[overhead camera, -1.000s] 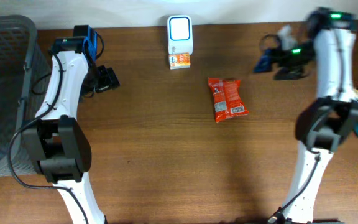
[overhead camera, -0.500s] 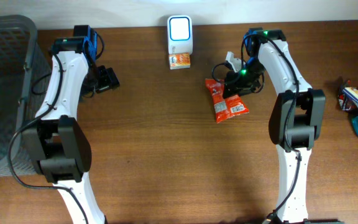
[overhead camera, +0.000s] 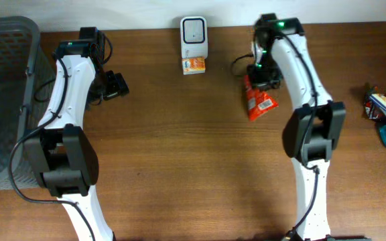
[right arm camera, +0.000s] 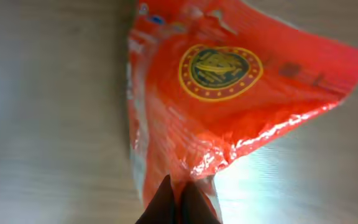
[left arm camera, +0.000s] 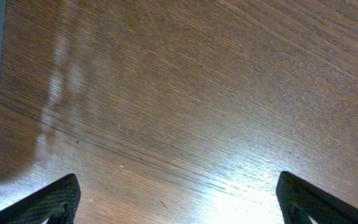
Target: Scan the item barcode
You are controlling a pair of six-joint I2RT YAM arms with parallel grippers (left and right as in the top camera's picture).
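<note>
Two grippers: right gripper (right arm camera: 178,188) clamped on red snack packet (right arm camera: 219,81) edge — left gripper (left arm camera: 179,199) spread wide above table (left arm camera: 197,93).

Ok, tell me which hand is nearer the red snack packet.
Right. The right hand is shut on the red snack packet; the left hand is open, far across the table from it.

Red packet (overhead camera: 260,102): right of centre, slanted, white label at its near end.
Right pincer (overhead camera: 262,79): closed at the packet's far end.
Left pincer (overhead camera: 117,86): spread above the worktop (overhead camera: 179,154), near grey basket (overhead camera: 5,100).
White scanner (overhead camera: 194,33): far edge, small orange box (overhead camera: 193,65) touching it.
</note>
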